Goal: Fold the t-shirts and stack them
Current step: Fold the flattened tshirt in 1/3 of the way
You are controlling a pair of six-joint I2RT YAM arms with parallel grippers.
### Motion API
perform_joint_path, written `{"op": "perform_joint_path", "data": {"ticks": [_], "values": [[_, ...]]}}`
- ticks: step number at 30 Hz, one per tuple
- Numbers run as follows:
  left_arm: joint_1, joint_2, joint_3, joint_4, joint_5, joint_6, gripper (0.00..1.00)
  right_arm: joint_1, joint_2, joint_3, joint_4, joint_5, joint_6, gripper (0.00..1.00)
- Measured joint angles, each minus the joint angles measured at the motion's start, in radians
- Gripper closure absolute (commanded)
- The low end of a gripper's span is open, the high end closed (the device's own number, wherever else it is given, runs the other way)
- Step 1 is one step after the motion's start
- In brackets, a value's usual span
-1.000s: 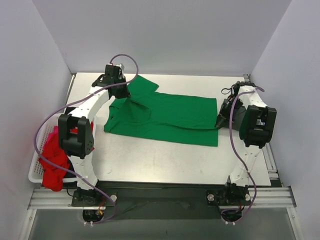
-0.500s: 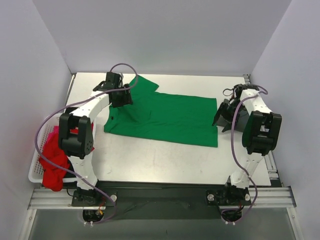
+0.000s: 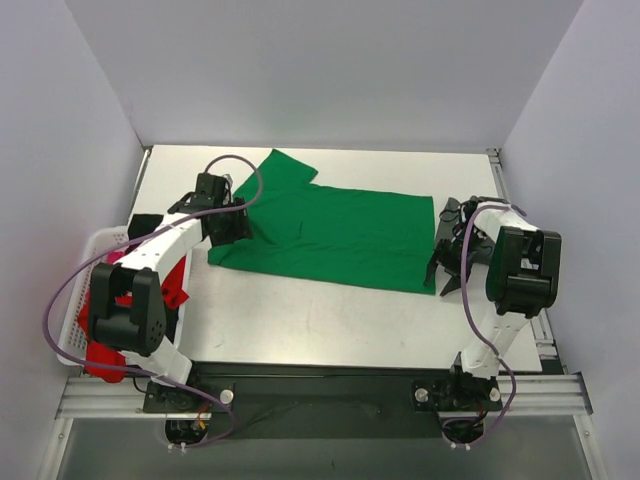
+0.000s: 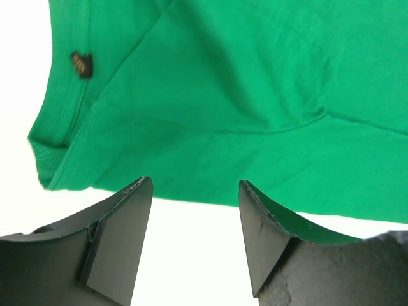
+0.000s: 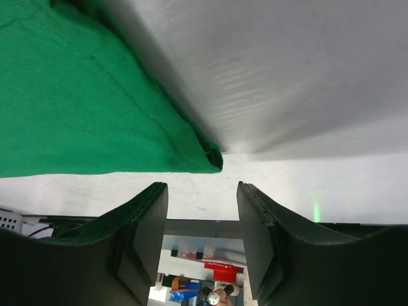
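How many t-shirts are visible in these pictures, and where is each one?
2. One green t-shirt lies spread flat on the table. One red t-shirt is bunched in the white basket at the left edge. More may be hidden under it.

The top external view looks down from high at the near side, facing the far wall (image 3: 320,70), and takes in the whole surface (image 3: 330,320). The left wrist view is very near the cloth and looks past the left tool (image 4: 194,188) at the collar side of the green t-shirt (image 4: 255,95). The right wrist view looks low over the surface, past the right tool (image 5: 202,191), at one corner of the same shirt. All three views share this shirt.
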Motion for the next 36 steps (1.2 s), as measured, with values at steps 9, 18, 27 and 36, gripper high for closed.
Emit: {"op": "perform_joint_path", "data": {"ticks": [9, 18, 27, 36], "values": [[0.036, -0.065, -0.114, -0.003, -0.007, -0.006, 0.35, 0.0, 0.002, -0.018, 0.043, 0.033, -0.005, 0.68], [0.047, -0.101, -0.156, -0.008, -0.031, -0.008, 0.41, 0.0, 0.047, -0.018, 0.076, 0.039, -0.008, 0.9], [0.048, -0.118, -0.182, -0.031, -0.089, -0.003, 0.53, 0.0, 0.048, -0.018, 0.072, 0.04, -0.007, 1.0], [0.048, -0.122, -0.229, -0.067, -0.164, 0.001, 0.55, -0.022, 0.046, -0.027, 0.06, 0.05, -0.007, 1.0]]}}
